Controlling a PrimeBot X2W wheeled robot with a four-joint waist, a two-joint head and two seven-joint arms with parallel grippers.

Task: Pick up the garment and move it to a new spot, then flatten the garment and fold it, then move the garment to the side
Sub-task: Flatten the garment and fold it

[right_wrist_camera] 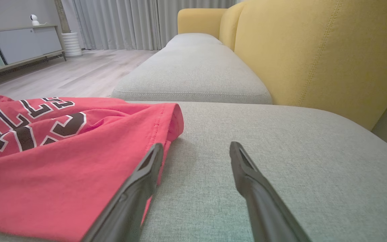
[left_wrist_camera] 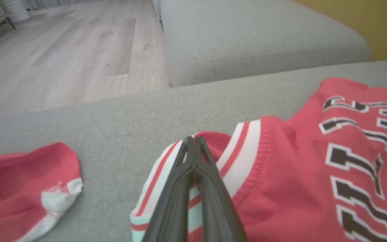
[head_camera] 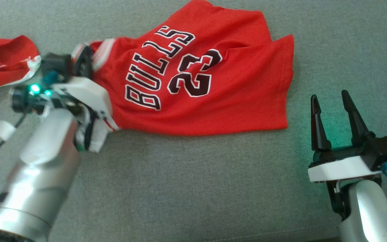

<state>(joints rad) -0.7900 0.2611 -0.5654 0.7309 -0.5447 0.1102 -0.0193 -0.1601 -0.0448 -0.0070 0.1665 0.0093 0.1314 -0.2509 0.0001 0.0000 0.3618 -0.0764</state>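
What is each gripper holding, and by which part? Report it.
The left gripper is shut on the red jersey, pinching its striped trim. The right gripper is open and holds nothing.

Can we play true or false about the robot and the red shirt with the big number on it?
1. The jersey lies on a grey cushion. True.
2. The right gripper is pinching the jersey. False: its fingers are apart and hold nothing, next to the jersey's edge.
3. The left gripper is shut on the jersey's striped trim. True.
4. The number on the jersey is 32. False: it reads 23, next to BULLS.
5. The sofa back is blue. False: it is yellow.
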